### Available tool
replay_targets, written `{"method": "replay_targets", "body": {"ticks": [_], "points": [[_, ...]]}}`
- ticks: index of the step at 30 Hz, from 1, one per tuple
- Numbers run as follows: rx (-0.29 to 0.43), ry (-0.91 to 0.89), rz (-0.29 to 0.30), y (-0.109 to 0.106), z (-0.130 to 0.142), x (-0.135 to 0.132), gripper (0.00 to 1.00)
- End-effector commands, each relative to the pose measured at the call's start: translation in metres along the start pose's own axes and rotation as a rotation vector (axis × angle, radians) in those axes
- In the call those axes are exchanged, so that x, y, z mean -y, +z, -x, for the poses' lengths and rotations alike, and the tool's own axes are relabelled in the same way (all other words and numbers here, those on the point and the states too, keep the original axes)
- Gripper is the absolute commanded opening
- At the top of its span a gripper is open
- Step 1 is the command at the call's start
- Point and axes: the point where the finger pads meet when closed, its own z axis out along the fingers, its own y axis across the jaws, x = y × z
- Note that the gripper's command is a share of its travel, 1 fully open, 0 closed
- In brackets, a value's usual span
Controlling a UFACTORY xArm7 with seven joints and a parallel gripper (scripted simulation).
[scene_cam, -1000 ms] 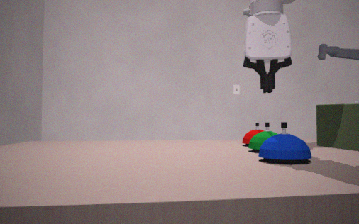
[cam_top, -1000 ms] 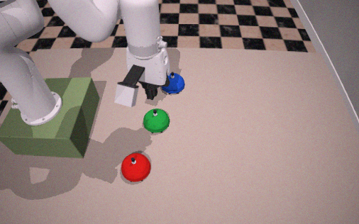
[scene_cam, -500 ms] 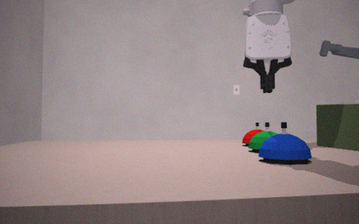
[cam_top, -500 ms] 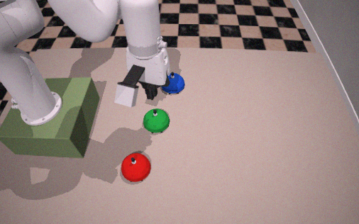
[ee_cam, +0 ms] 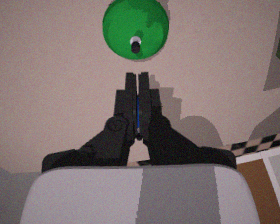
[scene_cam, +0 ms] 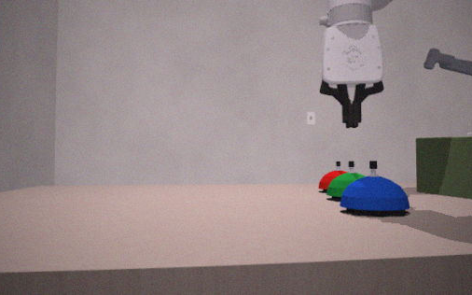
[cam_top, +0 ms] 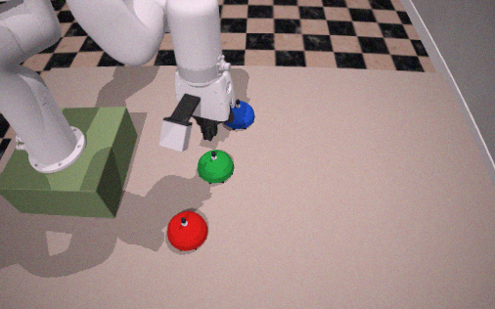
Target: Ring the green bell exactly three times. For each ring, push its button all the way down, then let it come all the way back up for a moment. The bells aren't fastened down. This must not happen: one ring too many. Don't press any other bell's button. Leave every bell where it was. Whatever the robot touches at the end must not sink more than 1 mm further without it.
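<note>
The green bell sits in the middle of a row of three bells, its small black button standing up. It also shows in the side view and in the wrist view, with its button just ahead of the fingertips. My gripper is shut and empty. It hangs well above the table, between the green bell and the blue bell, touching neither. In the wrist view the shut fingers point at the green bell.
A blue bell sits just behind the gripper and a red bell in front of the green one. The arm's green base block stands at the left. The table's edge runs along the right.
</note>
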Motion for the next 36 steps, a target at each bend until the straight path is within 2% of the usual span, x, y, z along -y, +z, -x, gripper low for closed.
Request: {"method": "replay_targets", "body": {"ticks": [1,24,36], "points": [[-0.001,0.000,-0.003,0.007,0.000,0.002,0.00],[-0.001,0.000,-0.003,0.041,0.000,0.003,0.00],[-0.001,0.000,-0.003,0.049,0.000,0.003,0.00]]}}
